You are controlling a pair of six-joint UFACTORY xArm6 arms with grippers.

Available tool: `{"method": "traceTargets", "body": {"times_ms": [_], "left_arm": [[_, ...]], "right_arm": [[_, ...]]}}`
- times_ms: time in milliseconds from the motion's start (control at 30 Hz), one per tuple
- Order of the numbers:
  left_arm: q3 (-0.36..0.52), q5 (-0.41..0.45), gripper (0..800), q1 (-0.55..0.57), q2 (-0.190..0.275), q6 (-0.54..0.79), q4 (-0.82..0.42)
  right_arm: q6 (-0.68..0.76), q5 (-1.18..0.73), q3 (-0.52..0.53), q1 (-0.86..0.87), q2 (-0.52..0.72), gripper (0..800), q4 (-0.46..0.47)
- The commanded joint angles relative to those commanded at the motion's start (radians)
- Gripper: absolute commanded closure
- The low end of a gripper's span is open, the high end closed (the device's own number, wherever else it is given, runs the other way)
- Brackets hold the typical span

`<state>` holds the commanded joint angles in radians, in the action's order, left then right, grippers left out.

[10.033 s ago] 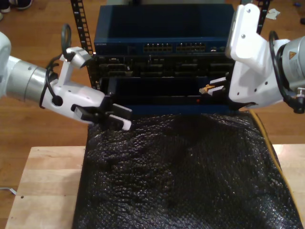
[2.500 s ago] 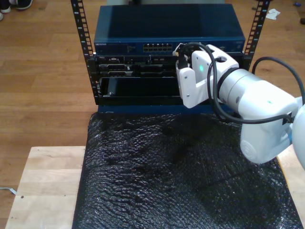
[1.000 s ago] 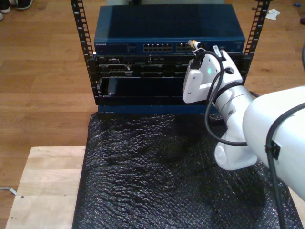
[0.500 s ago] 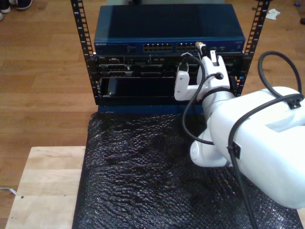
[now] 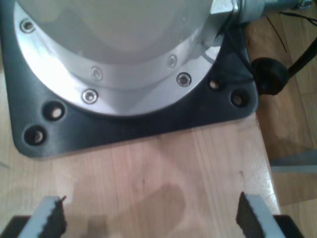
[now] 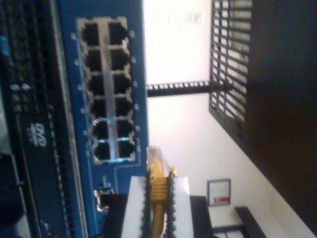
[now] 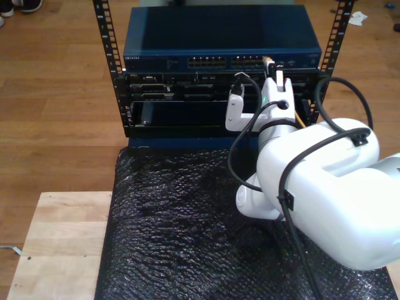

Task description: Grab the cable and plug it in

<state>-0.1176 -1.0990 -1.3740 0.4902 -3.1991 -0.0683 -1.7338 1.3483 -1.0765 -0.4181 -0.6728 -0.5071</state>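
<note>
The yellow-orange cable (image 6: pixel 158 181) is pinched just behind its clear plug (image 6: pixel 154 157) by my second gripper (image 6: pixel 157 184), whose white fingers (image 6: pixel 133 203) are shut on it. The plug tip sits just off the blue switch (image 6: pixel 126 59), beside the last ports of its port block (image 6: pixel 106 144), and I cannot tell whether it touches. In the exterior view the second gripper (image 7: pixel 272 67) holds the plug (image 7: pixel 269 60) at the switch's (image 7: pixel 156 61) front, toward that view's right, with cable (image 7: pixel 299 115) trailing down. My first gripper (image 5: pixel 151 218) is open over bare wood, with nothing between its fingertips (image 5: pixel 52 218).
A black bubble-wrap mat (image 7: pixel 181 231) covers the wooden table (image 7: pixel 56 244). Dark rack units (image 7: pixel 181 90) and perforated rails (image 7: pixel 106 37) sit under and beside the switch. The big white arm body (image 7: pixel 319 187) hangs over the mat. A black base plate (image 5: pixel 129 124) with a round metal flange lies ahead of my first gripper.
The second gripper has carried the plug a little toward the exterior view's right along the switch's front, and its arm has swung lower over the mat. The arm at that view's left has left the picture.
</note>
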Motion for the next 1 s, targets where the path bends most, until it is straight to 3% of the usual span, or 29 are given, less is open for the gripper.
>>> {"method": "traceTargets", "body": {"times_ms": [400,1000], "left_arm": [[-0.002,0.000,0,0.000,0.000,0.000,0.000],[0.000,0.000,0,0.000,0.000,0.000,0.000]], "right_arm": [[-0.015,0.012,-0.044,-0.009,-0.043,800,-0.052],[-0.046,0.012,-0.115,-0.014,-0.087,800,-0.060]]}}
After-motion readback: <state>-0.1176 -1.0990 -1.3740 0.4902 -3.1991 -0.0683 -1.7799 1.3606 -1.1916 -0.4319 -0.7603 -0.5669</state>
